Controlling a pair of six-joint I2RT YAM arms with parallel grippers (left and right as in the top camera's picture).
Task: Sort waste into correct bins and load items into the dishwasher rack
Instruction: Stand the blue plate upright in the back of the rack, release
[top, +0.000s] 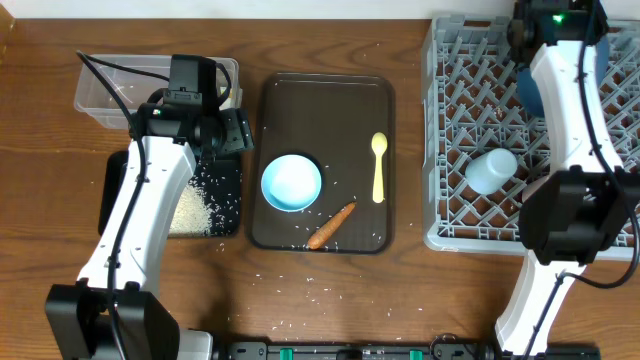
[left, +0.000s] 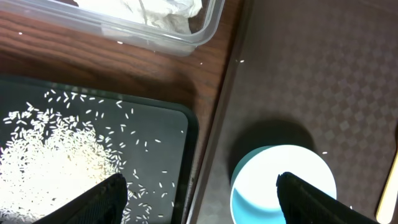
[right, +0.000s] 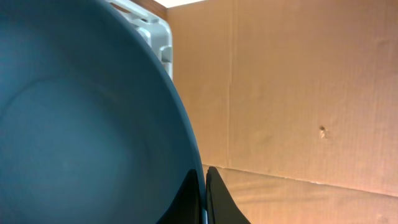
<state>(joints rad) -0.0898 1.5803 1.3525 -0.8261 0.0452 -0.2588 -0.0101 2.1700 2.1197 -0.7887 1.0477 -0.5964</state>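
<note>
One smooth blue plate (right: 68, 124), grey lattice rack (top: 462, 100)

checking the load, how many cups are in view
1: a light blue cup in the grey rack; another may be hidden under the right arm.

**Left arm** (top: 140, 215) and **right arm** (top: 572, 100): each consists of smooth white link shells joined by boxy black joint housings. A thin black cable (top: 105, 66) loops out beside the left arm's wrist, and a small green light (top: 557, 17) glows on the right arm's black wrist housing. The left tool (left: 200, 202) and right tool (right: 204, 186) end in matte black, tapering fingers.
</note>
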